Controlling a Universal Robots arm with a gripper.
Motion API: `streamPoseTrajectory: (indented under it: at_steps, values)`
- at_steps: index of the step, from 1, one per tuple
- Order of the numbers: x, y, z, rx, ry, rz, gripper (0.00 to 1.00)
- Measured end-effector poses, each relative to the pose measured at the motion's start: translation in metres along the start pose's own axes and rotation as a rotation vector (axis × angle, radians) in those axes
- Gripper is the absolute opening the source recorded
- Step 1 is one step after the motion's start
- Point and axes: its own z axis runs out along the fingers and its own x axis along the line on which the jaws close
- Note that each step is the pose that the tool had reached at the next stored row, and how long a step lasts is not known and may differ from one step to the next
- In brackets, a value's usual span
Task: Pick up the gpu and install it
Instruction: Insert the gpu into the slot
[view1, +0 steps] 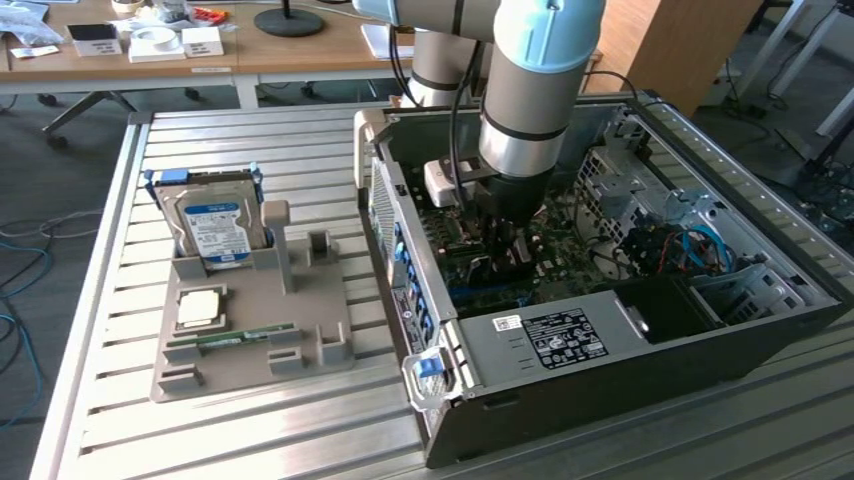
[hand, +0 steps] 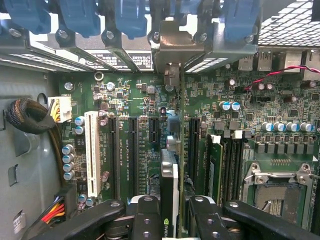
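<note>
The gpu (hand: 170, 187) stands edge-on between my fingers, a thin card with a green logo near the pads. Its silvery end bracket (hand: 172, 57) reaches the rear slot openings under the blue clips. My gripper (hand: 172, 220) is shut on the gpu, with one black finger (hand: 145, 215) on each side. The card sits over the green motherboard (hand: 140, 100), in line between two long black slots; whether it is seated I cannot tell. In the exterior view my gripper (view1: 505, 238) is down inside the open computer case (view1: 747, 330).
A grey fixture (view1: 254, 350) at the exterior view's left holds a hard drive (view1: 216, 228), a RAM stick (view1: 247, 337) and a CPU (view1: 200, 308). Inside the case are the power supply (view1: 554, 340), a black cable bundle (hand: 27, 117), a white slot (hand: 91, 150) and the CPU socket (hand: 277, 185).
</note>
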Motion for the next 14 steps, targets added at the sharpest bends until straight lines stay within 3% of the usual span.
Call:
streamPoseTrajectory:
  at_steps: [6,7,8,9,14]
  values:
    - [0.0000,0.0000,0.0001,-0.0001,-0.0003,0.000,0.27]
    - [-0.0003,0.0002,0.0010,0.0007,-0.0026,0.001,0.28]
    - [-0.0002,0.0002,0.0007,0.0007,-0.0016,0.001,0.28]
    - [-0.0002,0.0001,0.0003,0.0004,-0.0006,0.000,0.34]
    - [-0.0002,-0.0001,-0.0001,0.0000,0.0002,0.001,0.34]
